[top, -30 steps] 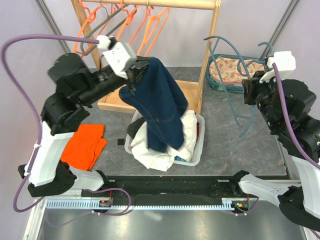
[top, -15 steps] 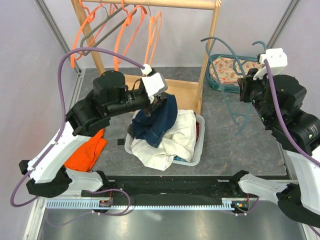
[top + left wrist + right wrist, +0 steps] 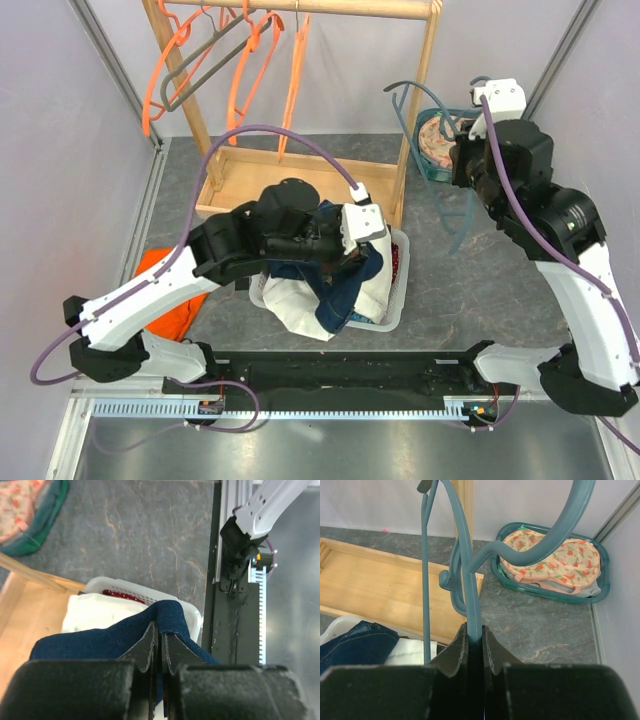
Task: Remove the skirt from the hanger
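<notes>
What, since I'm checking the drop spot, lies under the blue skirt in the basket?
A white garment lies under the skirt in the white basket; something red shows by the rim. Whatever sits deeper is covered.

Rack post (image 3: 417,110) stands between laundry basket (image 3: 400,285) and teal tray (image 3: 428,165).

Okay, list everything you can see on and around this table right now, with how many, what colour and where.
skirt: one, navy, over the laundry basket, pinched by the left gripper
hanger: one, teal, bare, held by the right gripper
laundry basket: one, white, table centre
white garment: one, in that basket
orange cloth: one, on the table's left
rack: one, wooden, at the back
orange hangers: at least three, on the rack
grey hanger: one, on the rack
tray: one, teal, back right
floral cloth: one, in the tray
left gripper: black, shut
right gripper: black, shut
</notes>
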`<action>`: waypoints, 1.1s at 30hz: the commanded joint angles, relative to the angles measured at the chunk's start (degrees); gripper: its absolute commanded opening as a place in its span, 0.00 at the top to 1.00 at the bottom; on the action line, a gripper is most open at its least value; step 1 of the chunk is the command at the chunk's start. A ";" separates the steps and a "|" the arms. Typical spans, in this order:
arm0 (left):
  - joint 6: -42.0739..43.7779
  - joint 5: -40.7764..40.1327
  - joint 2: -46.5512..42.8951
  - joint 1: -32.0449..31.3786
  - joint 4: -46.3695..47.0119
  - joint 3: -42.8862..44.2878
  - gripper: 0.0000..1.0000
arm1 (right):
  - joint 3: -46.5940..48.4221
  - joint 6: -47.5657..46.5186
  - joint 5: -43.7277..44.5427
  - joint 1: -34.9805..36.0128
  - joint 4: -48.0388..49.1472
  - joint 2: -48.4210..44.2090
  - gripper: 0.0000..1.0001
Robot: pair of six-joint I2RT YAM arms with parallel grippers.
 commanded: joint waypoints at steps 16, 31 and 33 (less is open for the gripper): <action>9.30 -9.03 7.45 14.24 -0.82 -27.00 0.98 | 16.43 -8.00 10.51 5.14 6.15 13.55 1.00; 11.24 -19.67 7.10 13.71 12.47 -41.35 0.01 | 21.87 -31.91 36.63 16.75 21.72 30.87 1.00; 9.93 -19.14 4.90 13.71 8.88 -37.94 0.00 | 22.50 -33.15 37.34 16.66 22.68 32.54 1.00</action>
